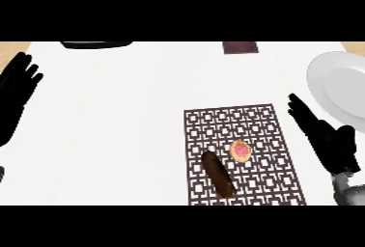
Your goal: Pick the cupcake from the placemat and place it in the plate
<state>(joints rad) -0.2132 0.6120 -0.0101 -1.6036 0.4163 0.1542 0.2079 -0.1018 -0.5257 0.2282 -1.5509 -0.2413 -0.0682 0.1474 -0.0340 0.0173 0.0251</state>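
Left hand (17, 89) open at the left edge, right hand (324, 137) open, fingers straight.

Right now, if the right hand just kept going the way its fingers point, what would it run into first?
The right hand points up and slightly left, along the placemat's right edge. That line passes left of the plate over bare counter, so it looks free; height is unclear.

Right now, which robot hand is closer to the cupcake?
Right. The right robot hand is just beside the cupcake, off the placemat's edge; the left robot hand rests far across the counter.
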